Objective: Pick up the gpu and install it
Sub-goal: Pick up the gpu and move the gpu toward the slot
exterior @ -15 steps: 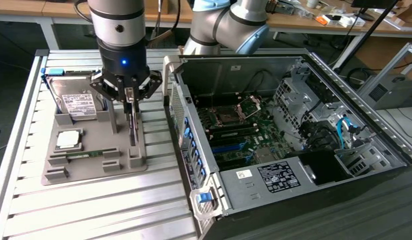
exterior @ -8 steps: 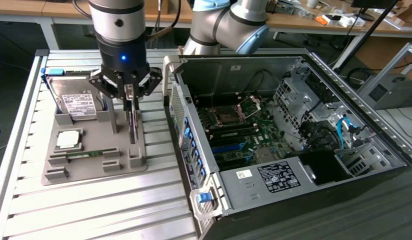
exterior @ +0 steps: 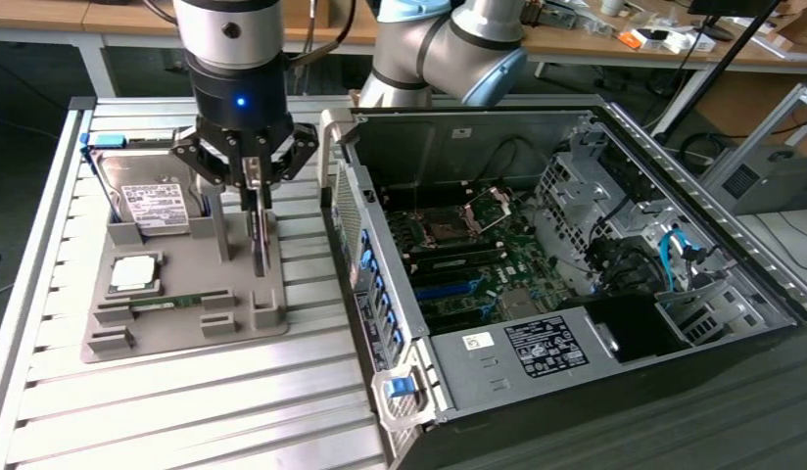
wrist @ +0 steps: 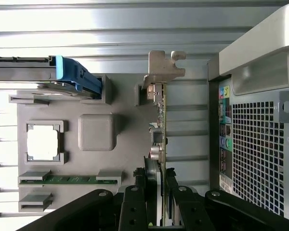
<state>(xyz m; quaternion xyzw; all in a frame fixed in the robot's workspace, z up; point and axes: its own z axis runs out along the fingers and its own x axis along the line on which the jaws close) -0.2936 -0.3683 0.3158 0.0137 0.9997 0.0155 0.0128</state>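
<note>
The gpu hangs on edge from my gripper above the grey holder tray, a thin dark card. My gripper hangs straight over it, and its fingers come down on either side of the card's upper edge. In the wrist view the gpu shows edge-on, with its silvery bracket at the far end. My gripper is shut on the card, with one dark finger pressed against each face. The card has left its slot in the tray.
The tray holds a hard drive, a processor and a green memory stick. The open computer case lies at the exterior view's right, with its motherboard and blue slots exposed. The case's rear wall is close beside the gpu.
</note>
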